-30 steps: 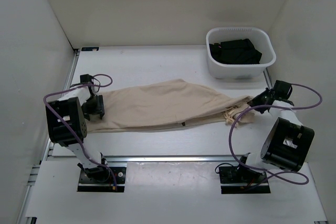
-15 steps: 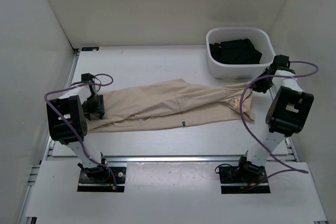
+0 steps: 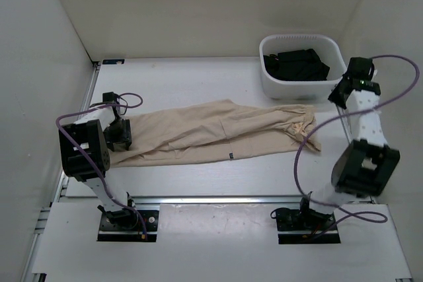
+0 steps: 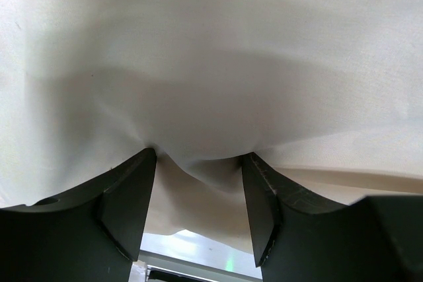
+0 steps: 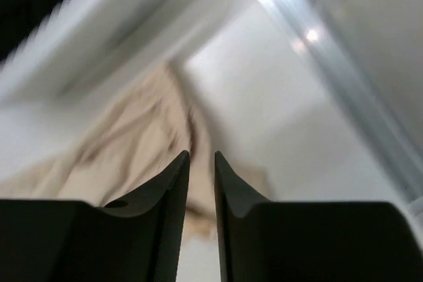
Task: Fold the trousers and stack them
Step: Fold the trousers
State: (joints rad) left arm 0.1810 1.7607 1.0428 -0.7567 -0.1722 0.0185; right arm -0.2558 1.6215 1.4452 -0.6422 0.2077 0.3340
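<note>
White table (image 3: 192, 80) lies beneath us. Our left gripper (image 4: 197, 156) rests part open on a pucker of the beige trousers (image 3: 211, 130), which stretch away to its right. Our right gripper (image 5: 201, 155) hangs clenched on nothing, the trousers' crumpled end below it, a white bin (image 3: 301, 89) just beside.

Back half of table (image 3: 185, 84): bare, wide passage from left wall to white bin (image 3: 297, 89). Back right corner: blocked by bin, black garments (image 3: 295, 64) piled inside. Mid-table: trousers (image 3: 211, 130) span left to right, bar any low sweep across. Narrow bare strip between trousers and front rail (image 3: 218, 198). At trousers' left end: left gripper (image 3: 120, 135), side wall close. Beside bin's right corner: right gripper (image 3: 337, 96), raised, right wall near, gap tight.
</note>
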